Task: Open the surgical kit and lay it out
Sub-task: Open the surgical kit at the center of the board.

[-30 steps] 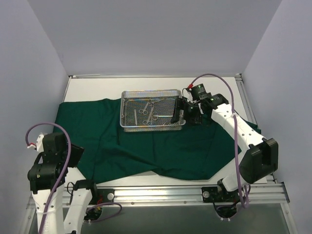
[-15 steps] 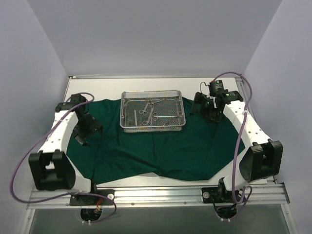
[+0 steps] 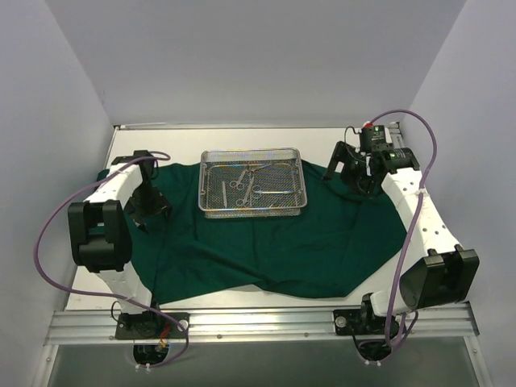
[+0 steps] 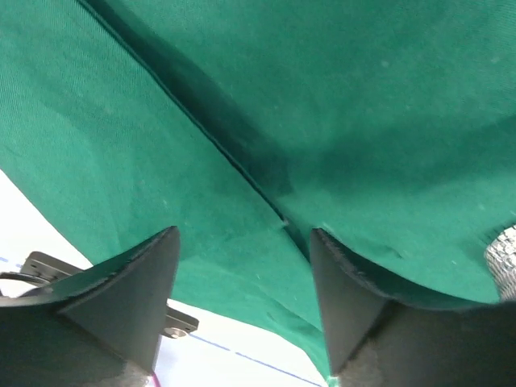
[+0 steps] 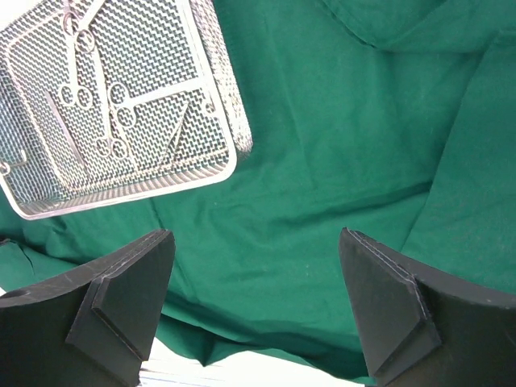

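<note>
The mesh tray (image 3: 252,181), instruments (image 3: 246,184) inside, is set on the spread green cloth (image 3: 274,250). Left gripper (image 4: 242,242) and right gripper (image 5: 254,242) are held apart, empty. Limp cloth is best pinched at edges; instruments, probably slippery, by rings.

We kept our left arm (image 3: 105,193) folded, its elbow behind the left fingers (image 4: 137,282), which pointed down and stood spread wide. Our right arm (image 3: 415,210) reached forward, and the right fingers (image 5: 121,290) tilted downward, spread equally wide.
</note>
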